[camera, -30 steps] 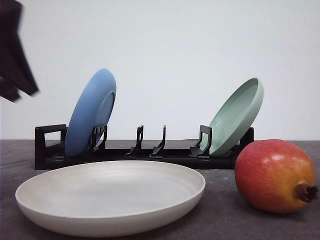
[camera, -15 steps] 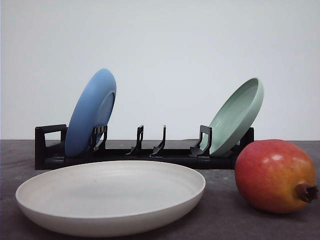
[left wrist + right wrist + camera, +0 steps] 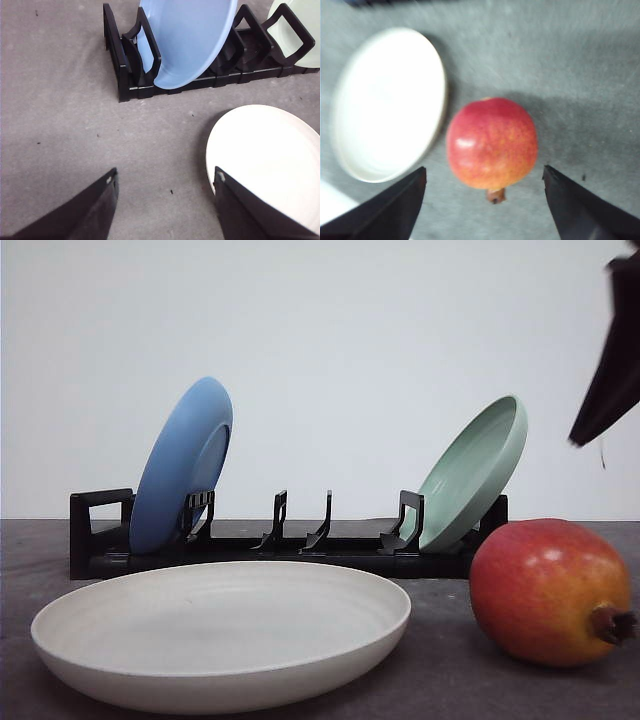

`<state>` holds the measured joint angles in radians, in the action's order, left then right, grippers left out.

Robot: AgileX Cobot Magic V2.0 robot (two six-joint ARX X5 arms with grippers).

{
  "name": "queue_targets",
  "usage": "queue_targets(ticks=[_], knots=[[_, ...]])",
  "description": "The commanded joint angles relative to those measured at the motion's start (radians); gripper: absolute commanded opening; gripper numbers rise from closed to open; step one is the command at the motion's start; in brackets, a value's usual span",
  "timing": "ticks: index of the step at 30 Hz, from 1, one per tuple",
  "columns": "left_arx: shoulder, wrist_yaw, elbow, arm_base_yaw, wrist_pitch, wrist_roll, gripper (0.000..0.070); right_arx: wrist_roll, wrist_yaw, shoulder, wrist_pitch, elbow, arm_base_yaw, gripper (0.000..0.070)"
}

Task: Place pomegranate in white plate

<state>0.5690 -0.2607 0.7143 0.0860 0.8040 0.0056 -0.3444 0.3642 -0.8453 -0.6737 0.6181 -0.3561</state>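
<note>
The right wrist view shows the right hand [image 3: 485, 200] spread wide above the pomegranate [image 3: 492, 143], plate [image 3: 387, 102] just beside. It has newly entered the front view; the left hand [image 3: 165, 200] hangs released.

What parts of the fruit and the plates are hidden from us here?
- Pomegranate: far side unseen in front view; blurred in right wrist view.
- White plate: cut by the frame edge in left wrist view.
- Pale green plate: lower part hidden behind the black rack in front view.
- Right hand: blurred in front view.
</note>
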Motion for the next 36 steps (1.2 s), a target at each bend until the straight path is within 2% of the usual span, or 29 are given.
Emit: queue_targets(ticks=[1, 5, 13, 20, 36], knots=[[0.005, -0.002, 0.01, -0.001, -0.011, 0.008, 0.0359, 0.012, -0.06, -0.049, 0.007, 0.035, -0.037, 0.0518], [0.005, -0.002, 0.01, -0.001, -0.011, 0.008, 0.0354, 0.013, -0.164, -0.15, 0.007, 0.078, -0.115, 0.0565], [0.005, -0.002, 0.01, -0.001, -0.012, 0.009, 0.0354, 0.011, -0.283, -0.307, 0.054, 0.094, -0.217, 0.0609], [0.005, 0.002, 0.01, -0.001, -0.015, 0.01, 0.0354, 0.003, -0.285, -0.37, 0.113, 0.094, -0.242, 0.0627], [0.005, 0.002, 0.01, -0.001, -0.019, 0.013, 0.0354, -0.006, -0.258, -0.436, 0.095, 0.094, -0.251, 0.0619]])
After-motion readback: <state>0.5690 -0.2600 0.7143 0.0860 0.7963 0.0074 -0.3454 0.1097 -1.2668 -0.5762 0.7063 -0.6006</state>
